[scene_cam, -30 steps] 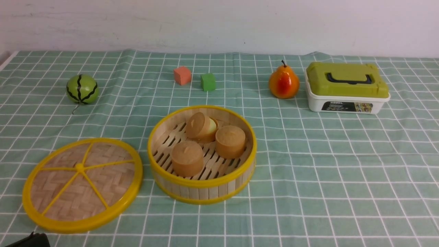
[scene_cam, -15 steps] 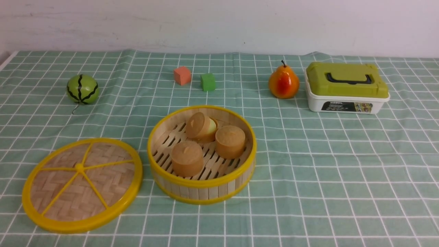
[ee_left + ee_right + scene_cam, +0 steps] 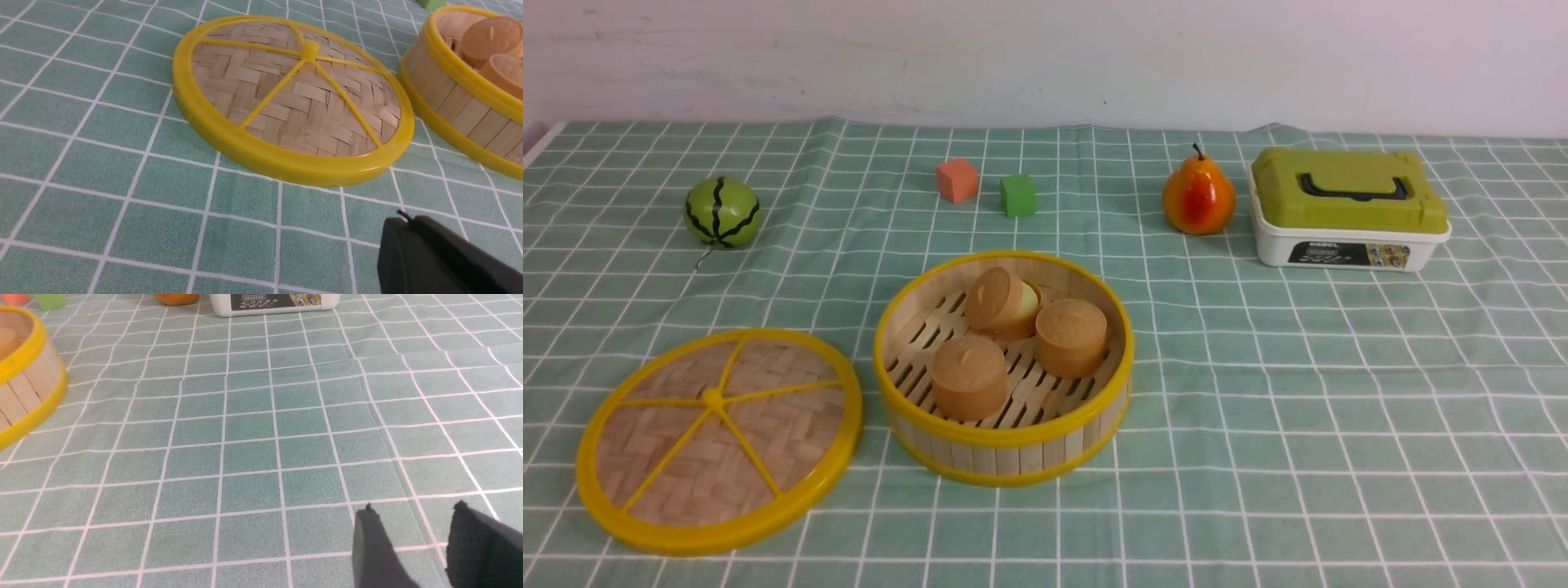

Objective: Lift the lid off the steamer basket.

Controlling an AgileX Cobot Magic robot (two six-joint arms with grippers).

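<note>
Front view: the lid [image 3: 719, 441] lies flat on the bench [image 3: 1298, 408] at lower left of frame, just beside the basket [image 3: 1005, 453], which stands open at centre. Removal appears complete. Left wrist view: the left hand [image 3: 402, 222], fingers together, sits near the lid rim, holding nothing. Right wrist view: the right hand [image 3: 412, 516], fingers apart, hangs over bare cloth.

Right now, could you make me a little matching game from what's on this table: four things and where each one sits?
Things:
1. lid
2. pear
3. watermelon ball
4. brown cakes

Places:
a. far left, alone
b. inside the steamer basket
c. flat on the cloth, left of the basket
d. beside the white box

Pairs: 1-c, 2-d, 3-a, 4-b
</note>
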